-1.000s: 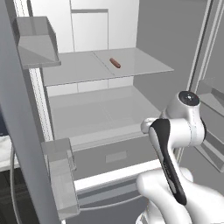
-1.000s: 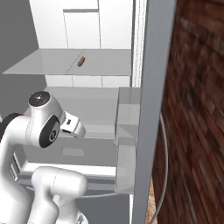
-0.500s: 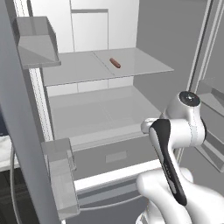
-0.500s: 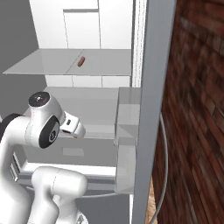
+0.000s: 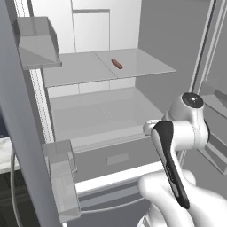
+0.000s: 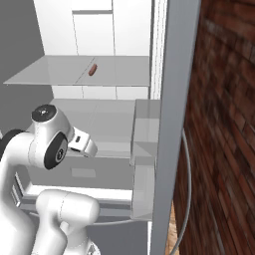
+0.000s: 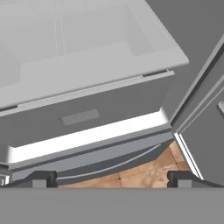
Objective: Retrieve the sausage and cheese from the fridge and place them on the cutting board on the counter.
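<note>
The fridge point(image 5: 173, 40) stands open in front of me, with a white interior and grey shelves. The sausage point(image 5: 117, 64), a short reddish-brown cylinder, lies alone on the upper glass shelf point(image 5: 84, 71); from the right it is the sausage point(image 6: 92, 69) near the shelf's middle. My gripper point(image 7: 111, 179) is open, nothing between its dark fingertips point(image 7: 43, 177), and it points down at the wide drawer front point(image 7: 87, 118), well below the sausage. The arm's wrist point(image 5: 190, 119) hangs folded before the lower shelf. The cheese, the cutting board and most of the counter are out of view.
Door bins flank the opening: two on the left door point(image 5: 37, 42) point(image 5: 62, 177) and two on the right door point(image 6: 144, 164). A brick wall point(image 6: 219, 124) stands right of that door. Tiled floor point(image 7: 144, 168) shows under the drawer.
</note>
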Tool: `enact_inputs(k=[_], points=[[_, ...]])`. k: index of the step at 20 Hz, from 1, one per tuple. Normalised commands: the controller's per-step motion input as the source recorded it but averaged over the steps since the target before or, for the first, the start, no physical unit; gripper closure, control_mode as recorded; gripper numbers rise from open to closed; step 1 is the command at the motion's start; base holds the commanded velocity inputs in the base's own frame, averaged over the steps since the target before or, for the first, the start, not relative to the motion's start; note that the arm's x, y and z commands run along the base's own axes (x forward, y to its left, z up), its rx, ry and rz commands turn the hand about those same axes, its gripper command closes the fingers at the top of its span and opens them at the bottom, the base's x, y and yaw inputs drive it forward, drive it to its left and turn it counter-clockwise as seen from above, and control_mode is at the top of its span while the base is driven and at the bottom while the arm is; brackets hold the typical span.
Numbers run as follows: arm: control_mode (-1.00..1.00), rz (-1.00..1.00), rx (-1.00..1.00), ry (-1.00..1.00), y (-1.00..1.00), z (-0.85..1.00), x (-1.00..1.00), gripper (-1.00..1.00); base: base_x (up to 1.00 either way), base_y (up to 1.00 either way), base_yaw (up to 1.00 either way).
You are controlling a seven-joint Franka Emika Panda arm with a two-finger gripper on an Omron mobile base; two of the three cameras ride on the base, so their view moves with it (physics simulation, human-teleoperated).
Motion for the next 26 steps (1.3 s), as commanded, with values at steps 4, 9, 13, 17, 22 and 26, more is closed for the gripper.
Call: enact_inputs(k=[4,9,13,17,22,26], points=[[-1.0,0.08,0.0,-0.23,0.15,0.5,-0.11,-1.0,0.0,0.0,0.0],[-1.0,0.13,0.0,-0.2,0.24,0.86,-0.02,-1.0,0.0,0.0,0.0],[-1.0,0.07,0.0,-0.13,0.41,1.0,0.18,-1.0,0.0,0.0,0.0],[-1.0,0.05,0.0,-0.05,0.23,0.98,0.48,-1.0,0.0,0.0,0.0],[-1.0,0.09,0.0,-0.02,0.01,1.0,0.35,-1.0,0.0,0.0,0.0],[-1.0,0.09,0.0,0.0,-0.02,0.89,0.38,-1.0,0.0,0.0,0.0]])
